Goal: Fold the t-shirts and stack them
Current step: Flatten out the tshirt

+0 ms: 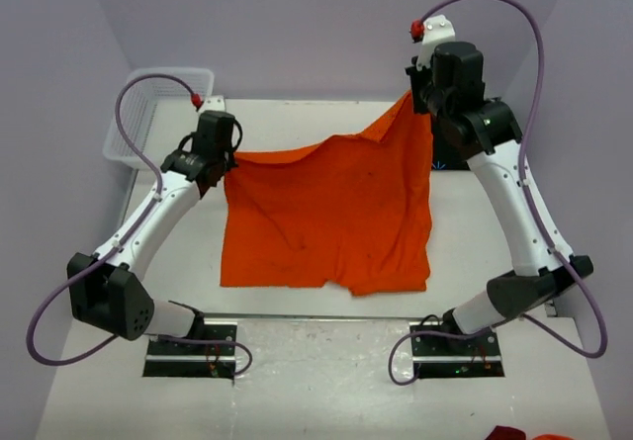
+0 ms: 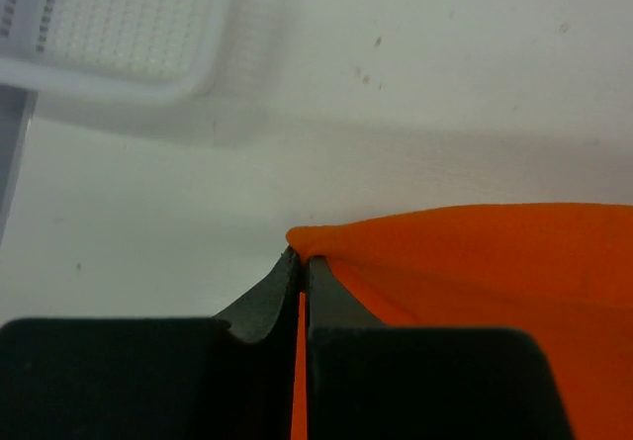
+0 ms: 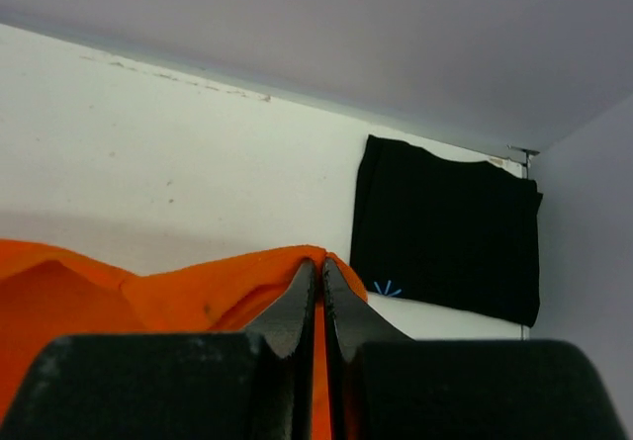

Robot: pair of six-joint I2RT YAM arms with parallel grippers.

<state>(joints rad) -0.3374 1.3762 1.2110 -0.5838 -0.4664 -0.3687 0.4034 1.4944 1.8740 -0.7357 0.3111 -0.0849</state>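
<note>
The bright orange cloth t-shirt (image 1: 326,218) is hanging spread out between both arms in the overhead view, its lower edge lying on the white table (image 1: 316,381). The left gripper (image 1: 229,166) is pinching one top corner low and the right gripper (image 1: 420,104) is holding the other higher. A white plastic mesh basket (image 1: 148,114) is sitting far left.

Left wrist view: the jaws are pressing together on an orange fold.

Right wrist view: the jaws are clamping orange cloth, and a folded black cloth t-shirt (image 3: 445,232) is lying by the back wall.
</note>
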